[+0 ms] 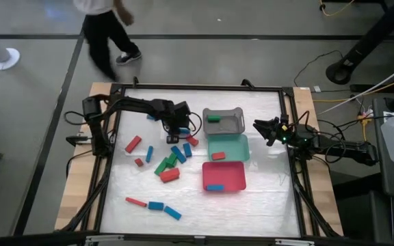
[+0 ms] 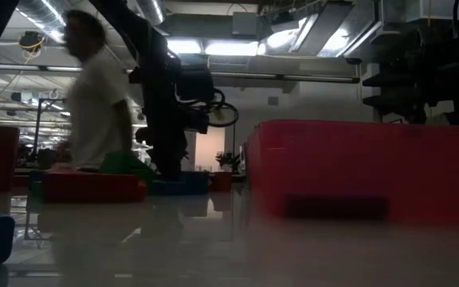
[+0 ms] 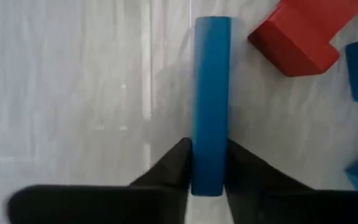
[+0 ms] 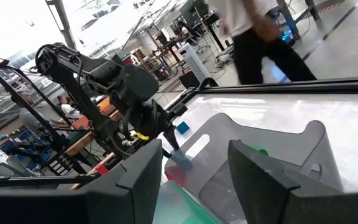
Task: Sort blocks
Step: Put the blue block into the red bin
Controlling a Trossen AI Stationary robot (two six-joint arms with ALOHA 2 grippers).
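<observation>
Blocks point(image 1: 171, 164) lie scattered on the surface point(image 1: 265, 205) left of the trays. Left end effector point(image 3: 208, 163) is closed on a blue bar point(image 3: 211, 99), apparently resting on the surface. Right end effector point(image 4: 194, 163) hovers open beside the grey tray point(image 1: 237, 123).

Red, blue and green blocks point(image 1: 170, 164) lie scattered on the tabletop's left half; three near the front edge, one long blue bar point(image 3: 211, 99) lies flat.
</observation>
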